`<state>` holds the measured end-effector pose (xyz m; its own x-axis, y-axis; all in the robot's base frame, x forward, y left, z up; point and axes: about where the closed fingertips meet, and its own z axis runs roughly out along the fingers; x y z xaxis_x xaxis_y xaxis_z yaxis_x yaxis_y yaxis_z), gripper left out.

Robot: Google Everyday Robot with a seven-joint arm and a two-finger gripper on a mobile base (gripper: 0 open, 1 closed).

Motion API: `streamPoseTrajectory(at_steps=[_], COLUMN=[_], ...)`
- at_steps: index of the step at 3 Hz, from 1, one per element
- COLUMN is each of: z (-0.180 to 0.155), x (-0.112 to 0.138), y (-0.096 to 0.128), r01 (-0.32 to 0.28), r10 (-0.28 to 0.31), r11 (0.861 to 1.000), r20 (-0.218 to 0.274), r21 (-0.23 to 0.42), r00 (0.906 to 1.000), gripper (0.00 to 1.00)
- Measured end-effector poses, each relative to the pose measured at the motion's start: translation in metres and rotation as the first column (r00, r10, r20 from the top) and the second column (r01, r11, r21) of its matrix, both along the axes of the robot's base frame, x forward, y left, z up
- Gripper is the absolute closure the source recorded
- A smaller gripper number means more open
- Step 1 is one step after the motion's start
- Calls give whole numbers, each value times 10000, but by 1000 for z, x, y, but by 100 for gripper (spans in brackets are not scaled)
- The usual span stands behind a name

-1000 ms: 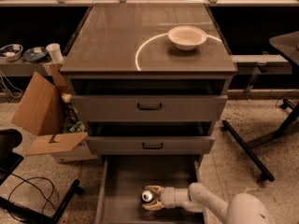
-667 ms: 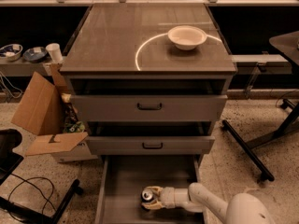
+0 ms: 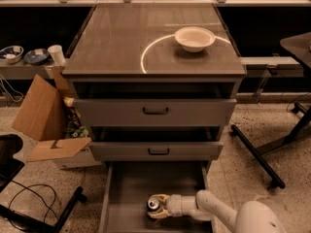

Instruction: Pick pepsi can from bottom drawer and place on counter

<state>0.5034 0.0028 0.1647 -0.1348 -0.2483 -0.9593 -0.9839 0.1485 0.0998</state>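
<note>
Glossy grey-brown counter [image 3: 121,47] above, wide grey metal bottom drawer [image 3: 124,198] open below. The small dark blue pepsi can [image 3: 154,204] stands upright on its floor, the gripper [image 3: 155,208] pinching its sides. Likely light, thin-walled, slick: hold mid-body, gently.

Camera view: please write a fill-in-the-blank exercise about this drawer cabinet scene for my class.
1. The can is in the ___ of the three drawers, the open drawer.
2. The gripper, reaching into that drawer, has its fingers on either side of the ___.
3. The white bowl sits on the ___.

Missing words: bottom; can; counter.
</note>
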Motion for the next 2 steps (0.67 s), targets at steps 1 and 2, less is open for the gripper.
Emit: streamPoseTrajectory(at_steps=[1,2], z=[32,86], x=[9,19], y=[-27,-80], r01=[66,395], r10=[-65,-366], r11=[9999,9986], r20=[-150,-786], r21=[96,355], r00=[9999,9962], gripper=[100,100])
